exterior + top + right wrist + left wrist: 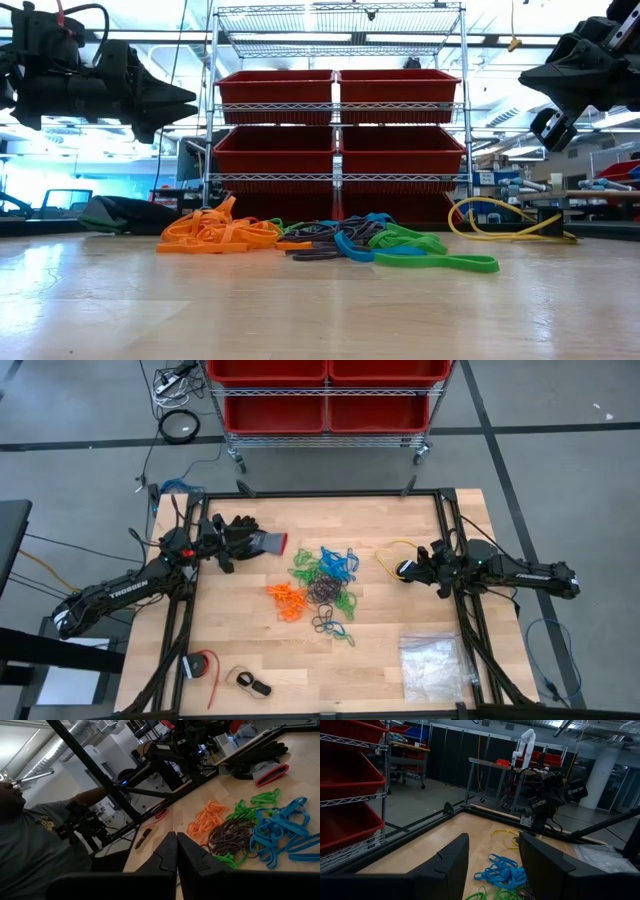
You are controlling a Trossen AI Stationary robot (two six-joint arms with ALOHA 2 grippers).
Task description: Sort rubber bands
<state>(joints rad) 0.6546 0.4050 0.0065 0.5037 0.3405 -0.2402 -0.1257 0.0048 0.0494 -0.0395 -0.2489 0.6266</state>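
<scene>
From where I stand, the left hand hovers above the bench's left side — fingers spread, holding nothing — just over a black glove. The rubber bands lie heaped mid-bench: orange, green, blue and dark loops tangled together. Over on the right, the right hand hangs clenched and empty, beside a yellow cable.
</scene>
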